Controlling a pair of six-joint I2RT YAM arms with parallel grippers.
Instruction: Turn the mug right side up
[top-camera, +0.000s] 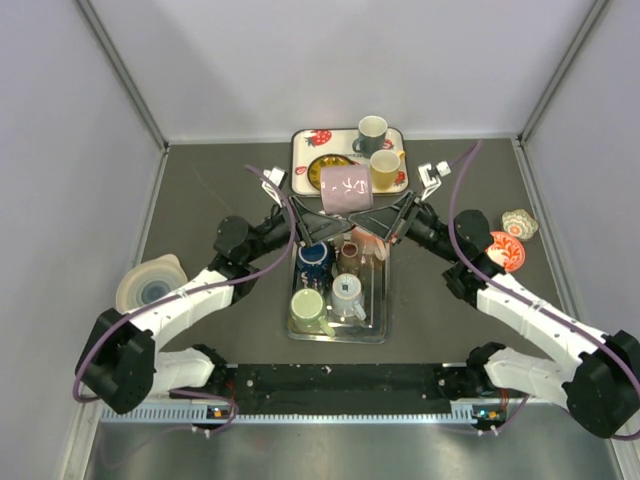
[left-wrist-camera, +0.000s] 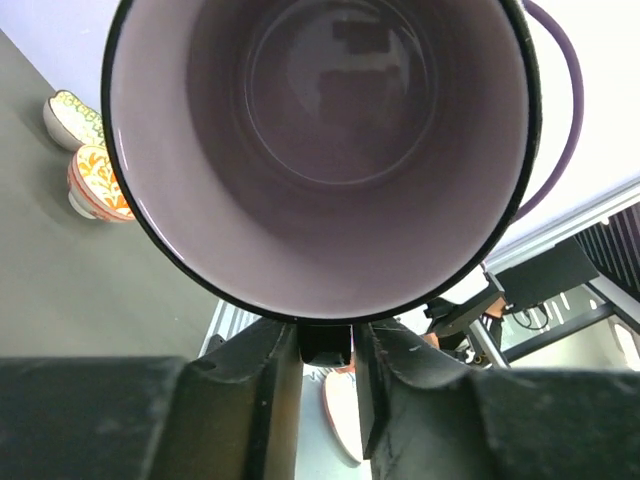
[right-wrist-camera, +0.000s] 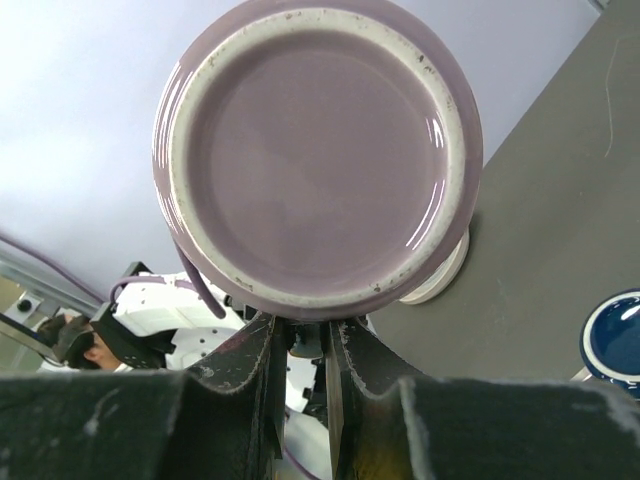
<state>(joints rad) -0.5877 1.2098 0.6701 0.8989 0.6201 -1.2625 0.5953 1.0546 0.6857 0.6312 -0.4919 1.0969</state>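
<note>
Left end effector and right end effector clench the mug (mouth seen left, base right).

Mug lifted between two arms, the grip itself in sight

In the top view the mug appears just above the fingertips of the left gripper and the right gripper. In the left wrist view the upper edge cuts its rim, and it half-hides the patterned bowls at far left.

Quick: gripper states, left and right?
Left gripper: closed on the purple mug, at its rim.
Right gripper: closed on the same mug, at its base.
</note>
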